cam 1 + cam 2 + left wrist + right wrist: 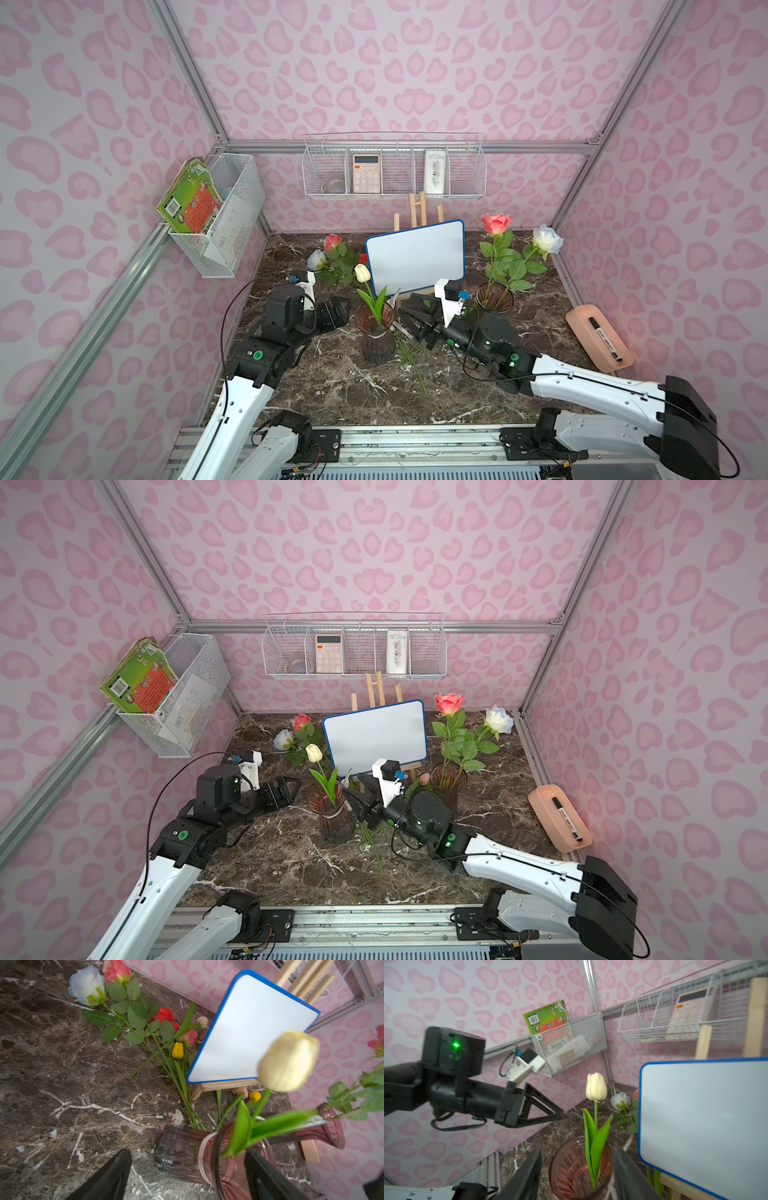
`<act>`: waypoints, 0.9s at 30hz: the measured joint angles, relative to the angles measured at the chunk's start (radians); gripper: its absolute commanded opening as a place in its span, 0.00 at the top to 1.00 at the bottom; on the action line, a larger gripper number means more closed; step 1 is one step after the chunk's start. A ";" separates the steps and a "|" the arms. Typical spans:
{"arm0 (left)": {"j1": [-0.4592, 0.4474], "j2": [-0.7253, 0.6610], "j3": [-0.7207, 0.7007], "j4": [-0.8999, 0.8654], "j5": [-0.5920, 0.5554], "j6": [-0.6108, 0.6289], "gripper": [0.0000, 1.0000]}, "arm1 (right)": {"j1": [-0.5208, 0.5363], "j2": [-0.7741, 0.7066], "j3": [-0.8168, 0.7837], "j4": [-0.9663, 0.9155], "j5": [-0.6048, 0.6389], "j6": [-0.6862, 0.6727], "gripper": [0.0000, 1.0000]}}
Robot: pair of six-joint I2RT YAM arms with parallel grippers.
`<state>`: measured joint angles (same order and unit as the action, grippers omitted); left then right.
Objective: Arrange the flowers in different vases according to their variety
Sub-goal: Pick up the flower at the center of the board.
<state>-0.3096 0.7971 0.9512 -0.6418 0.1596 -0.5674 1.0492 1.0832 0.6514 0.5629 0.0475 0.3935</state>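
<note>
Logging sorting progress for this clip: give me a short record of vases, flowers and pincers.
near vase: one cream tulip, upright
far vase: pink rose and white-blue rose
loose flowers: roses and tulips lying on the table by the whiteboard
left pincer: open, beside near vase
right pincer: open, at near vase's rim, holding nothing

Glossy ribbed glass on the vase [377, 343], polished dark marble-look bench [332, 386], bare wood easel [417, 208], smooth whiteboard [415, 255], white wire-mesh metal basket [239, 195] at ten o'clock.
</note>
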 measured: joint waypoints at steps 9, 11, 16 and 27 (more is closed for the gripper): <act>-0.375 0.114 0.259 -0.092 -0.128 0.089 0.17 | -0.149 -0.448 -0.177 -0.317 0.071 0.081 0.29; -0.470 0.178 0.311 -0.109 -0.173 0.105 0.18 | -0.188 -0.543 -0.194 -0.387 0.094 0.096 0.26; -0.691 0.411 0.465 -0.160 -0.256 0.155 0.16 | -0.288 -0.733 -0.215 -0.567 0.150 0.111 0.23; -0.768 0.824 0.614 -0.235 -0.232 0.214 0.35 | -0.362 -0.825 -0.246 -0.763 0.185 0.122 0.22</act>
<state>-1.0771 1.6215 1.5650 -0.8768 -0.0723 -0.3531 0.6868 0.2581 0.4053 -0.1997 0.2321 0.5156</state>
